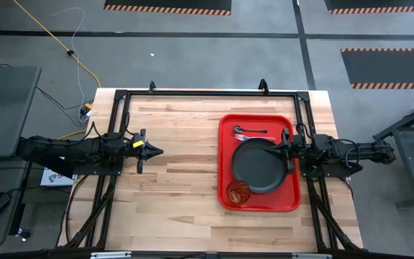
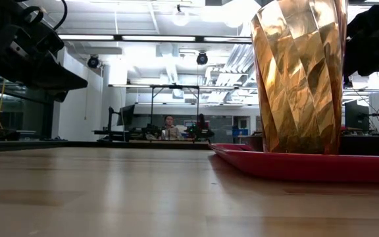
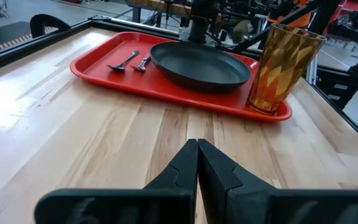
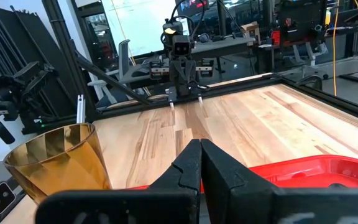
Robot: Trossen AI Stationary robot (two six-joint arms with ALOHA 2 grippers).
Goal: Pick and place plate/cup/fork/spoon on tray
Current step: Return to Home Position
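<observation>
Two grippers, and both are pinched together on nothing! Right gripper (image 1: 268, 152) first: its fingers are pressed flat against each other, empty, with the tips poking out over the plate (image 1: 254, 173). That dark round plate lies right below those tips, flat in the middle of the red tray (image 1: 291, 196). Off to one side of that gripper stands the amber cup (image 1: 238, 191), upright in the tray's corner, just beside the plate's rim. The low view shows it planted on the tray with the arm off to its side. On the gripper's other side, across the plate, lie the spoon (image 1: 251, 130) and the fork (image 1: 241, 137), side by side. The fork is nearer the plate, the spoon out by the tray's rim; whether fork touches plate, can't tell. Over to the left gripper (image 1: 155, 151): also clamped closed and empty, above bare wooden table (image 1: 185, 194), pointing straight at the tray, which sits well ahead of its fingertips
</observation>
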